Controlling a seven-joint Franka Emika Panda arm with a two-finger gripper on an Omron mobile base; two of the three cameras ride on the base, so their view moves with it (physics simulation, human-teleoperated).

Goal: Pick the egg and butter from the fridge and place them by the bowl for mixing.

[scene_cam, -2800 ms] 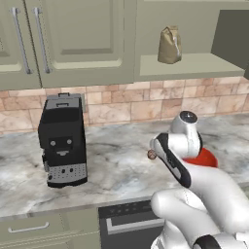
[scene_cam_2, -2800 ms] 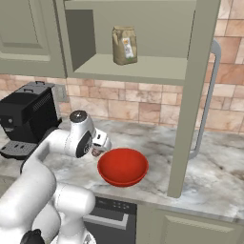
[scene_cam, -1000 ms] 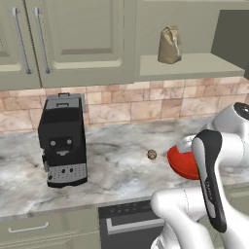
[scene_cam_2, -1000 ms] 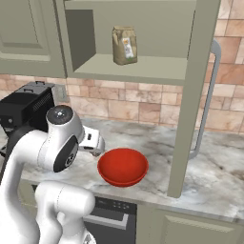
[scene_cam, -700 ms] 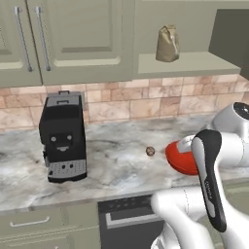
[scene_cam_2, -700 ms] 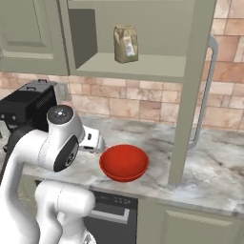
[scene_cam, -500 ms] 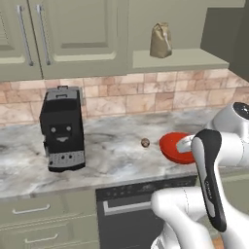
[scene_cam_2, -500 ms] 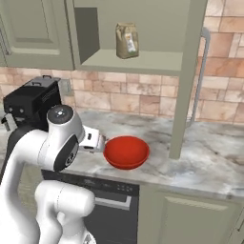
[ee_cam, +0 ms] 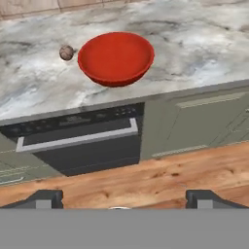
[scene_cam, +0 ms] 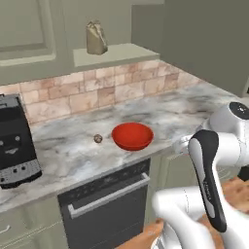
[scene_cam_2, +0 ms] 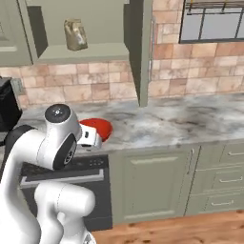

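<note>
The egg (scene_cam: 97,138) (ee_cam: 66,52), a tiny brownish ball, lies on the marble counter just left of the red bowl (scene_cam: 133,136) (scene_cam_2: 97,127) (ee_cam: 115,57), a short gap away. My gripper (ee_cam: 124,198) hangs out over the wooden floor in front of the counter. It is open, its two dark fingertips (ee_cam: 46,197) stand wide apart, and nothing is between them. It looks back at the bowl from well off. My white arm (scene_cam_2: 59,138) covers part of the bowl in the right base view. The butter and the fridge are out of view.
A black coffee machine (scene_cam: 14,146) stands at the counter's left end. Below the bowl a dark oven (scene_cam: 107,199) (ee_cam: 78,143) with a bar handle sits in the cabinets. A paper bag (scene_cam: 96,38) (scene_cam_2: 75,34) rests on the open shelf above. Wooden floor (ee_cam: 160,177) stretches in front.
The egg, at the gripper beside the bowl earlier, now lies free on the counter with the arm drawn back. Both base views have since shifted: the camera backed off and turned right.
</note>
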